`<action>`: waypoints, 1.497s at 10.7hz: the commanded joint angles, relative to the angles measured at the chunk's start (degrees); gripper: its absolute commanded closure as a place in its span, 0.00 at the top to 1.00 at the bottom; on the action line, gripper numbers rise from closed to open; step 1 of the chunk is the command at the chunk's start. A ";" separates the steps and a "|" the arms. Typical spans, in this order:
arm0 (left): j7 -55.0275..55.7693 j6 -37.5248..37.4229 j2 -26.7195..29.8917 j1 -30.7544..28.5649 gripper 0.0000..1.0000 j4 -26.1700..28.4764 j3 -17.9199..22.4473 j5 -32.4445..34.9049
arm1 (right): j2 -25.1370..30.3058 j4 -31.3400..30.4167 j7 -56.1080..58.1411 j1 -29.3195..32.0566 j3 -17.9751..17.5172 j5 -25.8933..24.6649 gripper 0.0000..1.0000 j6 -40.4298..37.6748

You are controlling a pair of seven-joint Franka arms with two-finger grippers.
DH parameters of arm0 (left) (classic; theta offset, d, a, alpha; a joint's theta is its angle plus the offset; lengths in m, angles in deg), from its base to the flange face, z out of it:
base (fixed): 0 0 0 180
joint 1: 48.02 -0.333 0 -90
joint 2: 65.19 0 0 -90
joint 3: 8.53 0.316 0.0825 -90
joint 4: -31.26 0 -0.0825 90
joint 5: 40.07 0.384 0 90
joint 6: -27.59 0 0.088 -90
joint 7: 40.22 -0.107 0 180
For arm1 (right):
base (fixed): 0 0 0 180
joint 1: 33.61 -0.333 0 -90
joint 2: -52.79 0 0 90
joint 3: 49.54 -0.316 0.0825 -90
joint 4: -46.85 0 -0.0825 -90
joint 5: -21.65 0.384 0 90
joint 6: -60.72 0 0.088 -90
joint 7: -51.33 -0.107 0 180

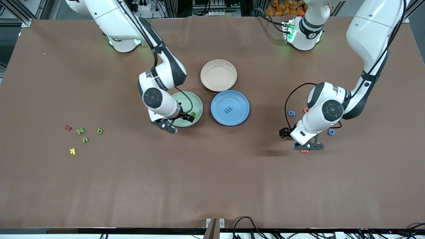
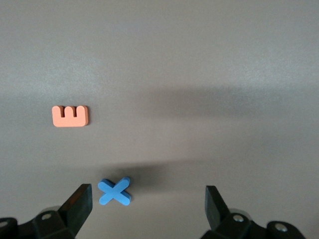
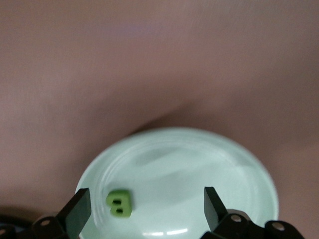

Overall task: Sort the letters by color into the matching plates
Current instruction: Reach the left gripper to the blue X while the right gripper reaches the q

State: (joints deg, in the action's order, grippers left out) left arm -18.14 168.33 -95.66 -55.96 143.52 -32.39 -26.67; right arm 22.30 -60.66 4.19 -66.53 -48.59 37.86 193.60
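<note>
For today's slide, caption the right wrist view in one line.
Open right gripper above the pale green plate, one green letter lying in it.

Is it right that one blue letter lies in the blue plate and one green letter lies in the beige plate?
Not quite. The blue letter does lie in the blue plate, but the green letter lies in the pale green plate, as the front view shows. The beige plate holds nothing.
</note>
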 commanded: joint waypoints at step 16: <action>9.47 8.32 3.22 -3.14 1.00 10.17 -0.31 14.28 | 1.75 -2.53 48.09 43.38 -4.74 -20.42 1.00 6.50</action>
State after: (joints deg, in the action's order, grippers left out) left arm -10.92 175.93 -94.12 -58.87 151.80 -32.70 -14.39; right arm 23.36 -60.67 48.15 -25.11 -51.51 20.61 197.55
